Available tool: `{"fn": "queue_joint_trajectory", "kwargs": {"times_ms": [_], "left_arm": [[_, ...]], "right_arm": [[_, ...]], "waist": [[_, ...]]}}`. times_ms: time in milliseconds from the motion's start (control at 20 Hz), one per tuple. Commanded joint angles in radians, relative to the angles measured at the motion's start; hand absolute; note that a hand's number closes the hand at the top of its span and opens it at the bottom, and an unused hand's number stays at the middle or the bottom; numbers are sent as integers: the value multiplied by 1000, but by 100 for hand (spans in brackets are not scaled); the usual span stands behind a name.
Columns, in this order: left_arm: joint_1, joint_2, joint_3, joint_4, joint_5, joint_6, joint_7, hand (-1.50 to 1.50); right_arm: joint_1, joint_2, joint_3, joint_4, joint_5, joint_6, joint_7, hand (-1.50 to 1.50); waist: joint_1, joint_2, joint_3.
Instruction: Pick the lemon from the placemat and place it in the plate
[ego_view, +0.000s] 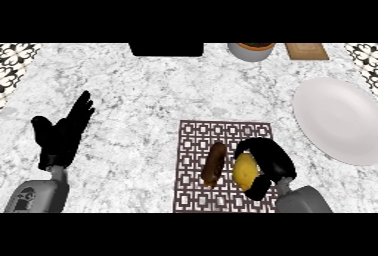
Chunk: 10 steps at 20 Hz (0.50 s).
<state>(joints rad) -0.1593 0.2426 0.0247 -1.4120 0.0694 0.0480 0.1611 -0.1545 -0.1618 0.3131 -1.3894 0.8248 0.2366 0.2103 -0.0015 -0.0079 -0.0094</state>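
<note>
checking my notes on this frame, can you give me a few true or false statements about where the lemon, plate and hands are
1. The lemon lies on the plate. False: it is on the placemat, and the plate holds nothing.
2. The right hand curls round the lemon. True.
3. A brown sausage-shaped item lies on the placemat, left of the lemon. True.
4. The left hand grips the brown item. False: it is open, fingers up, resting over the counter at the left.
5. The plate sits to the left of the placemat. False: it is to the right, near the view's edge.
</note>
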Motion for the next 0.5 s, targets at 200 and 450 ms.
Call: {"fn": "queue_joint_trajectory", "kwargs": {"times_ms": [200, 450], "left_arm": [[25, -12, 4, -41, -14, -12, 24, 0], [-26, -23, 13, 41, -32, -8, -10, 0]], "right_arm": [[-147, 156, -11, 163, 33, -60, 74, 150], [-365, 159, -140, 422, 40, -192, 29, 150]], "waist": [[11, 9, 10], [16, 12, 10]]}}
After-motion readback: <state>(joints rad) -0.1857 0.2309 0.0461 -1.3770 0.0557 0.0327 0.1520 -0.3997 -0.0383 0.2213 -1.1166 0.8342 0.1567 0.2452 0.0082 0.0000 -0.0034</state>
